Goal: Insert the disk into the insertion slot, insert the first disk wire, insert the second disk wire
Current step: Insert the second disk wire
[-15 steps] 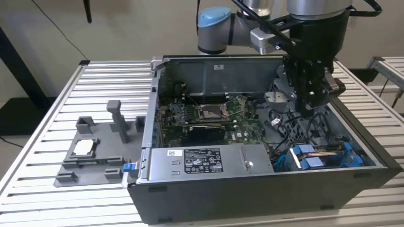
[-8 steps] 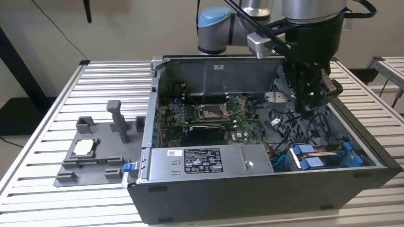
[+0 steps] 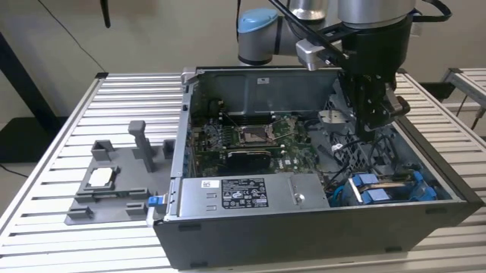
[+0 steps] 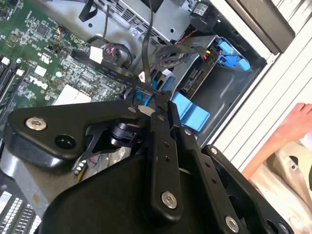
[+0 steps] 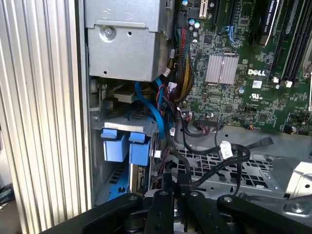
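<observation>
A robot arm reaches down into an open dark-grey steel computer case [image 3: 304,239] standing on a desk [image 3: 61,136] of ribbed aluminium slats. The gripper [image 3: 370,132], built of black matte metal links with bright screw heads, hangs over the tangle of cables beside the green circuit board [image 3: 251,136]. In both wrist views its fingers are drawn together, pinching a thin black wire [image 5: 169,163] that runs up from between them. The disk [image 3: 387,187], flat and silver-grey in its glossy blue plastic carrier [image 5: 119,146], sits inside the slot [image 5: 122,126], a grey sheet-metal cage in the case corner at the exterior view's lower right. Next to that cage lies a boxy silver power supply [image 3: 251,190] with a white label. A grey moulded plastic fixture [image 3: 114,182] rests on the desk at the exterior view's left, apart from the case.
</observation>
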`<control>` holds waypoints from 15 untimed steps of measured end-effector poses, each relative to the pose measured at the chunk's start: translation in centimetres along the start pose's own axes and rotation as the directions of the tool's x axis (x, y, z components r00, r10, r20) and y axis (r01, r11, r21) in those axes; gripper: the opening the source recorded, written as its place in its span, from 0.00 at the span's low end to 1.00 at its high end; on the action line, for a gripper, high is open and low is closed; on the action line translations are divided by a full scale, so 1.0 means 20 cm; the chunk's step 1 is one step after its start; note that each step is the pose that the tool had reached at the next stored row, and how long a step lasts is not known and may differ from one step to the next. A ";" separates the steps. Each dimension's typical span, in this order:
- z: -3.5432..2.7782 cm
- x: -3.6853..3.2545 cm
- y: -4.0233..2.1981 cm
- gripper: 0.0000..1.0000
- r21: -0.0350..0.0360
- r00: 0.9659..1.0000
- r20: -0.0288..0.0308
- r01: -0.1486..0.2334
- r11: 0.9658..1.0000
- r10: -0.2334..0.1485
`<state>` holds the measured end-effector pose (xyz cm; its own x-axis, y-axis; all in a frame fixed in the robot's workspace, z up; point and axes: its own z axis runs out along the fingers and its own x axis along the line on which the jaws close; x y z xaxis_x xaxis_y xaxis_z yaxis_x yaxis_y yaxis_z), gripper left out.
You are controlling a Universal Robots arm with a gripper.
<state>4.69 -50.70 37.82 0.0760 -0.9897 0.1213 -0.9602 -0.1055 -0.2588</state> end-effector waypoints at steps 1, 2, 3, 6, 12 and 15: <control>0.000 0.000 0.000 0.16 0.000 1.000 0.000 0.000 1.000 0.000; 0.000 0.000 0.000 0.16 0.000 1.000 0.000 0.000 1.000 0.000; 0.000 0.000 0.000 0.16 0.000 1.000 0.000 0.000 1.000 0.000; 0.000 0.000 0.001 0.16 0.000 1.000 0.000 0.000 1.000 0.000; 0.006 0.022 -0.010 0.16 -0.005 1.000 0.001 0.000 1.000 0.000; 0.015 0.050 -0.027 0.16 -0.013 1.000 0.001 0.001 1.000 -0.001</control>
<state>5.37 -51.66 37.80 0.0775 -0.9897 0.1202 -0.9635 -0.1053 -0.2460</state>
